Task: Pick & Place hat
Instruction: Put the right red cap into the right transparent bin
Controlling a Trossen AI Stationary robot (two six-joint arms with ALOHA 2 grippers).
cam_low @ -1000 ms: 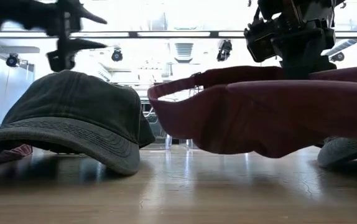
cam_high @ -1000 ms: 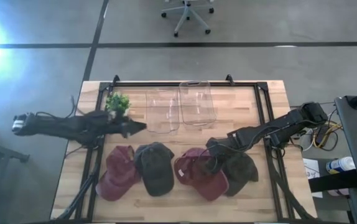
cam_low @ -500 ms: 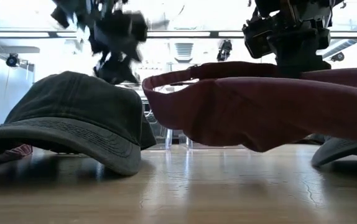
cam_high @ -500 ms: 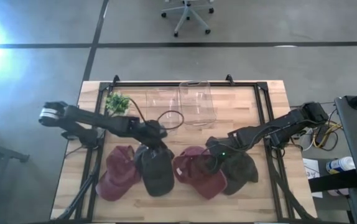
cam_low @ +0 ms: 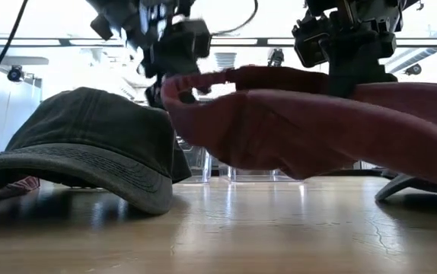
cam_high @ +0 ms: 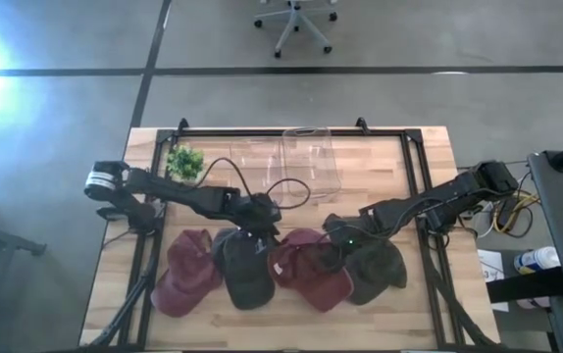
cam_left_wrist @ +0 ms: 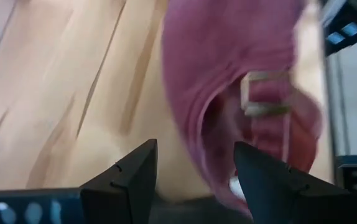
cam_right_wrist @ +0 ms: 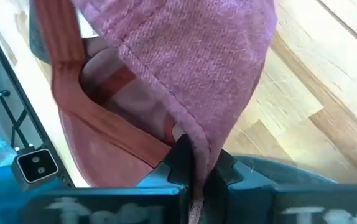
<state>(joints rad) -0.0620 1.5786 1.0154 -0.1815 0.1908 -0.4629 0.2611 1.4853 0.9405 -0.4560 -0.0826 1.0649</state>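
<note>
Centrally, right gripper [cam_high: 338, 238]: pinched the fabric edge of the lifted red hat [cam_high: 311, 270]; in the right wrist view its fingers [cam_right_wrist: 180, 155] were pressed together on the cloth [cam_right_wrist: 191, 74].
Left gripper [cam_high: 262, 218]: fingers spread, poised at the rear strap side of the same red hat; the left wrist view showed the strap buckle [cam_left_wrist: 262, 93] just beyond its fingertips [cam_left_wrist: 132, 177].
Lifted red hat: held above the counter [cam_high: 399, 167], seen raised in the low view [cam_low: 317, 122], between a dark green hat [cam_high: 244, 265] and another dark hat [cam_high: 375, 267].
Dark green hat: resting on the counter, brim forward in the low view [cam_low: 89, 148].
Second red hat [cam_high: 183, 273]: lying at the left end of the row.
Clear bins [cam_high: 311, 162]: standing at the far side of the counter.
Small plant [cam_high: 185, 162]: beside the bins.
</note>
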